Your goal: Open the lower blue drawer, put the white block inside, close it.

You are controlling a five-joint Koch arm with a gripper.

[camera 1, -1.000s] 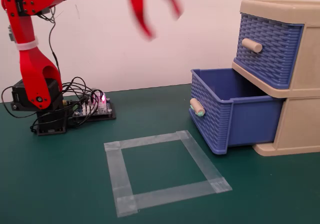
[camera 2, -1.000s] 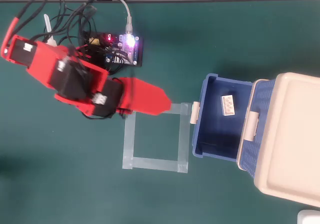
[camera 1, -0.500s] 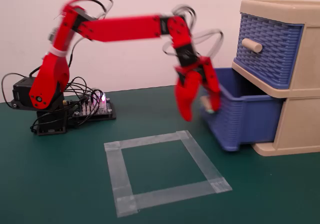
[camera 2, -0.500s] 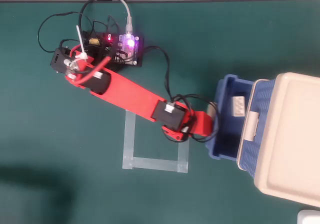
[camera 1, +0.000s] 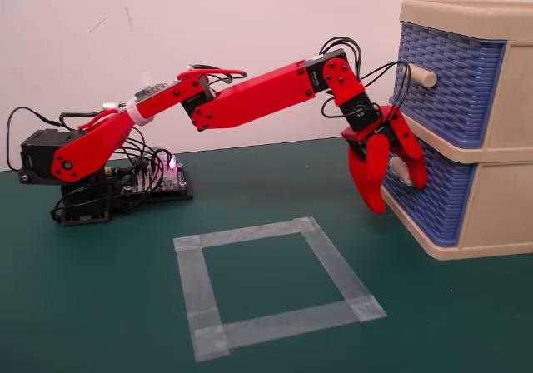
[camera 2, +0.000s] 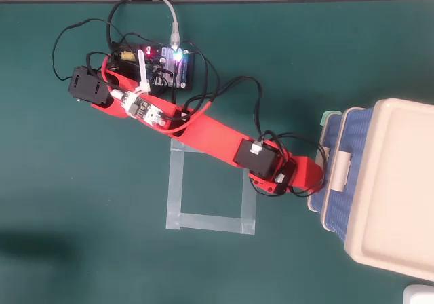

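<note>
The lower blue drawer (camera 1: pixel 439 200) sits pushed into the beige cabinet (camera 1: pixel 500 198), with only its woven front showing. My red gripper (camera 1: pixel 398 193) is open right at that front. One finger (camera 1: pixel 372 181) hangs left of the pale peg handle (camera 1: pixel 400 170) and the other finger (camera 1: pixel 412 161) lies to its right. From overhead, the gripper (camera 2: pixel 316 183) presses against the cabinet's (camera 2: pixel 400 182) left face. The white block is hidden from both views.
The upper blue drawer (camera 1: pixel 454 82) with its plain beige handle (camera 1: pixel 419 75) is shut above. A square of pale tape (camera 1: pixel 271 285) marks the green mat. The arm's base (camera 1: pixel 58 169) and a lit circuit board (camera 2: pixel 169 63) with cables sit at the left.
The arm swung down and pushed the lower drawer from fully open into the cabinet. The white block, visible inside before, is now out of sight.
</note>
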